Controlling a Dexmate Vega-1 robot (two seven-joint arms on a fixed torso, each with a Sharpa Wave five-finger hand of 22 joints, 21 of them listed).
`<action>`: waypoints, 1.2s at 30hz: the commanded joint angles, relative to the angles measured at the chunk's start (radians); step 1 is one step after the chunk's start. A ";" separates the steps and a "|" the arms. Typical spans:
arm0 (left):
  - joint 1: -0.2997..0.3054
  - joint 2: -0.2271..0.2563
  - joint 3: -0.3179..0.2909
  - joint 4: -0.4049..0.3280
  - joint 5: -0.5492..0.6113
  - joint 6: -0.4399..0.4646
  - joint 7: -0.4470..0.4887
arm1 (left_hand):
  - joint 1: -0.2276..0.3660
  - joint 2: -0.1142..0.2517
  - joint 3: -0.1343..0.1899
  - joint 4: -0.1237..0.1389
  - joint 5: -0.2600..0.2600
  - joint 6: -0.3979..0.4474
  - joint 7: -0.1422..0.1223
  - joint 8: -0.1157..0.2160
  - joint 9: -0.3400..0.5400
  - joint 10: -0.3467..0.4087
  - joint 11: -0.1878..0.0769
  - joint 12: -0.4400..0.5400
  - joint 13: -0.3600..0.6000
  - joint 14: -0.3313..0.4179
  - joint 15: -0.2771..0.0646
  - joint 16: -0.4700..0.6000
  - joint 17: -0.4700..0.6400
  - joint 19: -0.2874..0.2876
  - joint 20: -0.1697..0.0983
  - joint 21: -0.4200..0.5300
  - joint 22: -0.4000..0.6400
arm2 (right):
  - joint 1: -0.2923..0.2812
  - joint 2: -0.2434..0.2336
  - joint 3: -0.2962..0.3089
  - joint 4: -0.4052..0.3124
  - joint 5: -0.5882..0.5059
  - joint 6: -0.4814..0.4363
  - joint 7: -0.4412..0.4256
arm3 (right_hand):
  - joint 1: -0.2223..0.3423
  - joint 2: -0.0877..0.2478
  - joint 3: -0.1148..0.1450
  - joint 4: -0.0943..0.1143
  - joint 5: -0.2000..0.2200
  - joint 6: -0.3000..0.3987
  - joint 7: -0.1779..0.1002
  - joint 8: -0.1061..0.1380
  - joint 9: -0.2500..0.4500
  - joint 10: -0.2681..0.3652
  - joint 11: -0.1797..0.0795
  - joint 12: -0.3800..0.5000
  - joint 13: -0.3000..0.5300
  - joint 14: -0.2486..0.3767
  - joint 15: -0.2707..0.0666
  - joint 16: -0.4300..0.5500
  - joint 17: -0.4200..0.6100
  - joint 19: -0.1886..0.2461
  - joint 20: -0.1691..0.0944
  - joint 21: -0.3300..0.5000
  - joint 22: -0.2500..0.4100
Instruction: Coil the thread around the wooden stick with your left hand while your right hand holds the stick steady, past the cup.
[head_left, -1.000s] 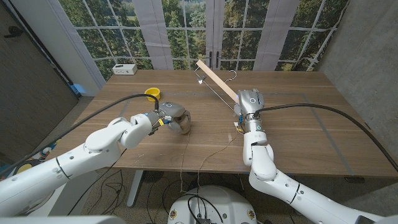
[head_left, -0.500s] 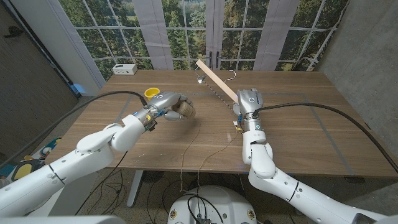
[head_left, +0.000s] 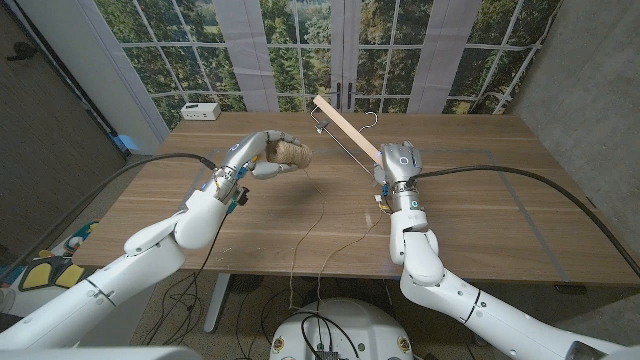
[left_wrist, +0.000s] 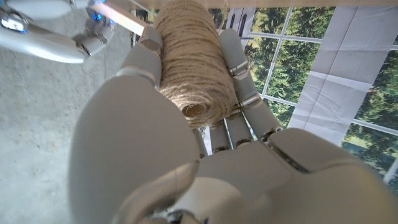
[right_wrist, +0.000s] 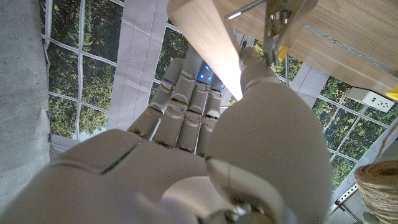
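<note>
From the table's near edge a thin pale thread (head_left: 318, 215) runs up across the brown wooden table (head_left: 470, 220) to the fat spool of tan jute twine (head_left: 291, 154), which the robot's left hand (head_left: 262, 157) grips with its fingers (left_wrist: 239, 68) curled around the wound body. That spool is lifted off the table, to the left of the long flat pale wooden stick (head_left: 348, 130). The right hand (head_left: 400, 163) holds the stick's near end, fingers wrapped around it (the right wrist view shows the wood rising out of the fist), so the stick slants up and away over the far part of the table, with a thin wire hanger (head_left: 372, 122) just beside it.

The step in hand looks like the lift: the spool is being raised, and no turn of thread can be made out on the wood. The next move calls for passing the spool over or around the raised stick while the right hand holds firm, keeping the trailing thread taut enough to lay against the wood.

Compared with a second ago, the left hand has risen, with little shift sideways; it now stands where the small yellow cup was seen. The right hand and stick have not shifted.
</note>
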 joint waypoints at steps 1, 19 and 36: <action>-0.002 -0.115 -0.048 0.099 -0.169 -0.140 0.065 | 0.132 0.140 0.037 0.042 0.009 0.176 0.141 -0.003 0.003 0.286 -0.159 0.078 0.062 0.475 -0.277 0.074 0.185 0.013 -0.123 0.010 0.003 | -0.011 0.008 0.011 0.009 0.011 0.002 -0.058 | 0.130 0.133 0.008 0.006 0.006 0.093 -0.086 0.007 0.119 0.066 -0.063 0.003 0.157 0.081 -0.135 -0.005 0.006 -0.006 -0.114 0.008 0.002; -0.060 -0.142 -0.097 0.182 -0.544 -0.148 -0.167 | 0.140 0.143 0.033 0.048 0.010 0.174 0.141 -0.018 0.008 0.288 -0.156 0.077 0.074 0.480 -0.277 0.065 0.194 0.012 -0.123 0.044 0.000 | -0.013 0.059 0.041 0.123 0.063 0.103 -0.379 | 0.132 0.131 0.007 0.004 0.007 0.098 -0.087 0.008 0.119 0.069 -0.063 0.001 0.157 0.087 -0.135 -0.013 0.018 -0.003 -0.116 0.018 0.001; -0.205 -0.145 -0.078 0.241 -0.911 0.029 -0.367 | 0.150 0.149 0.035 0.046 0.003 0.178 0.158 -0.033 0.012 0.311 -0.154 0.075 0.064 0.492 -0.277 0.034 0.173 0.014 -0.124 0.080 -0.009 | 0.020 0.067 0.038 0.214 0.099 0.177 -0.547 | 0.129 0.128 0.003 0.005 0.008 0.100 -0.095 0.007 0.118 0.072 -0.063 -0.004 0.150 0.087 -0.135 -0.026 0.027 -0.003 -0.123 0.026 0.000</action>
